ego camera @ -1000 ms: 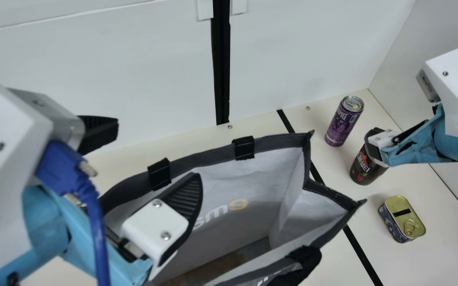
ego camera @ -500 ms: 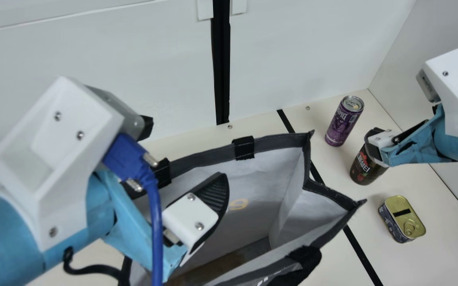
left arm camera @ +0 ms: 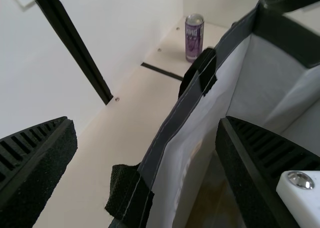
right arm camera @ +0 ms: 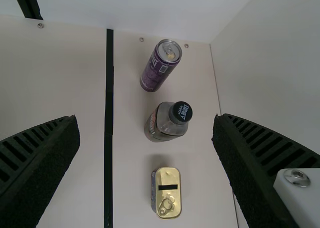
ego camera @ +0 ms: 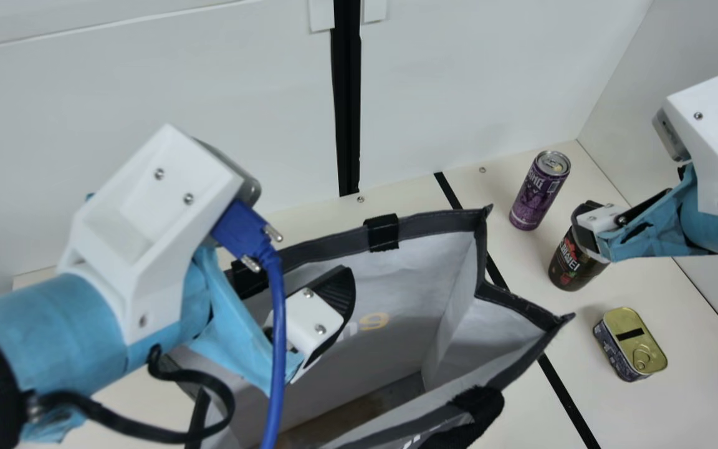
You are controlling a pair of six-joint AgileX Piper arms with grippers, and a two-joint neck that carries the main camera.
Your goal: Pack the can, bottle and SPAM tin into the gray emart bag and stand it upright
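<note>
Main view: gray emart bag (ego camera: 396,274) stands open mid-scene, left gripper (ego camera: 337,293) at its far rim. Right gripper (ego camera: 588,226) over bottle (ego camera: 571,269), right of bag. Can (ego camera: 536,196) farther back, SPAM tin (ego camera: 632,343) nearer; all three on table (ego camera: 677,411).
Left wrist view: fingers spread, bag rim between them.
Right wrist view: fingers spread, bottle and can upright, SPAM tin flat.

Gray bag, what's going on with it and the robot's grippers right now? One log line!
left gripper: open, at rim of gray bag | right gripper: open, holding nothing | can, bottle, SPAM tin: on table, unpacked
</note>
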